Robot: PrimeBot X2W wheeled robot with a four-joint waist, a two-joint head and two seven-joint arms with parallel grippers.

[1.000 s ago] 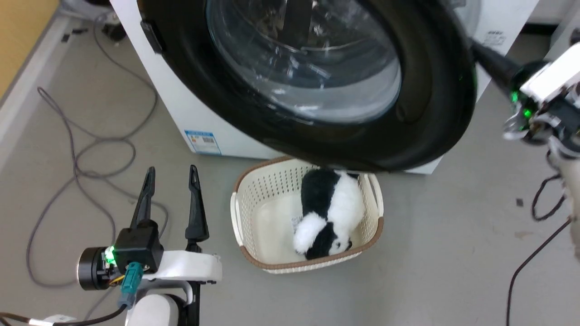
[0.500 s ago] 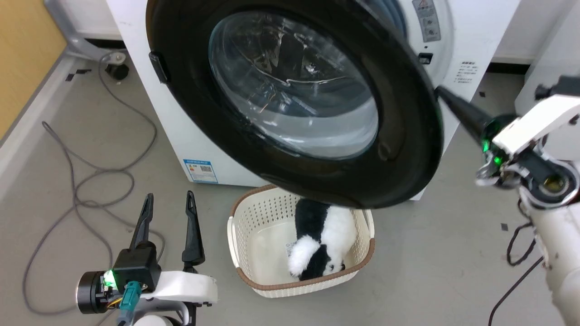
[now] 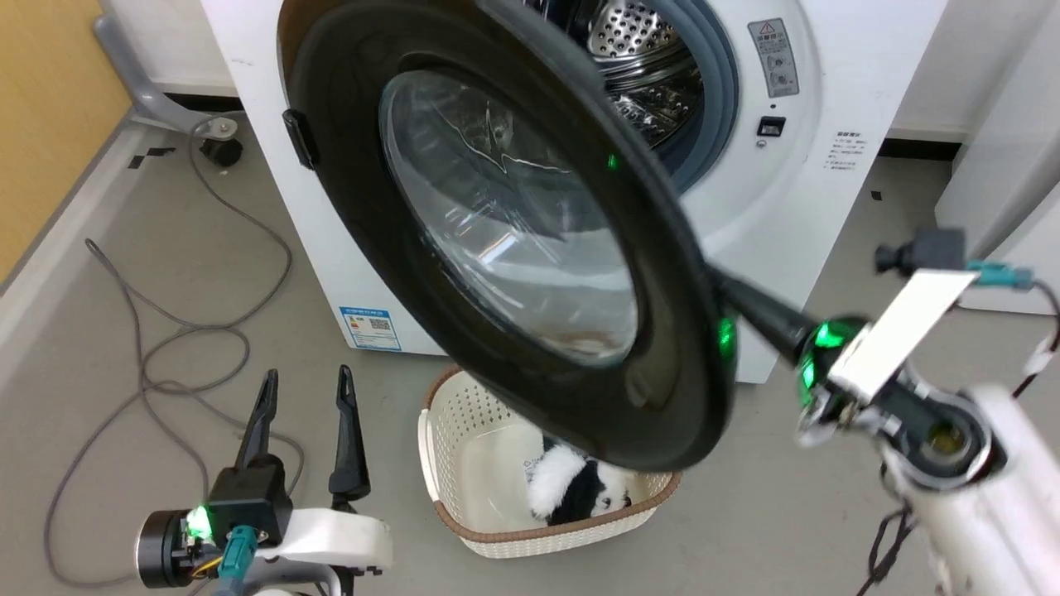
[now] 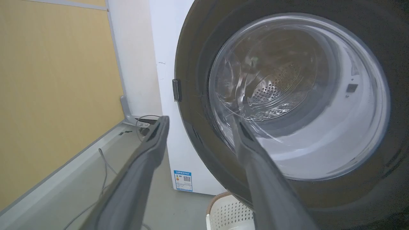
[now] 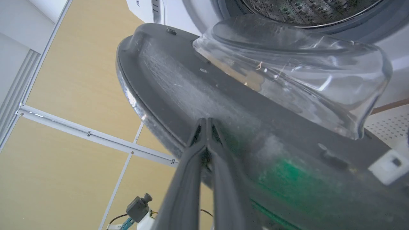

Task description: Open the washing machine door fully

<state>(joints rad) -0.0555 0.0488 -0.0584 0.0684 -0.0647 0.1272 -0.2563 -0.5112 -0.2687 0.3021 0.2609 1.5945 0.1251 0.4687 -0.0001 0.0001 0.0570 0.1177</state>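
Door: half open, hinged at 9 o'clock of washer. Right gripper: jaws together, set behind rim. Left gripper: jaws apart, idle. Risk: glossy rim may be lost by slipping tips, swing left incomplete.

head view high, looking down; left wrist low, washing machine door front-on beyond left pincer; right wrist close behind it.
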